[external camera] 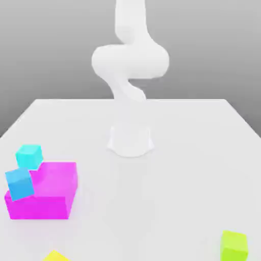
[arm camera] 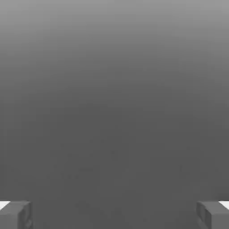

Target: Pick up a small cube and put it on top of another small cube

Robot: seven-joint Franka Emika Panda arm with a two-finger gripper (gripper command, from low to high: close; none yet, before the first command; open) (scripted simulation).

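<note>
The small cube [external camera: 234, 245] is lime-green and rests on the white table [external camera: 178, 153] near the front edge, at the exterior view's right. The white arm [external camera: 130, 61] rises from its base [external camera: 130, 140] at the table's middle, far from that cube. In the hand view my gripper [arm camera: 114, 215] is open, its two grey fingertips [arm camera: 15, 214] wide apart with nothing between them, facing a plain grey backdrop.
A large magenta block [external camera: 43, 196] sits at the exterior view's left. A cyan cube [external camera: 28, 156] sits on its back left corner and a blue cube [external camera: 19, 183] leans against its left top edge. A yellow cube [external camera: 55, 256] pokes up at the front edge.
</note>
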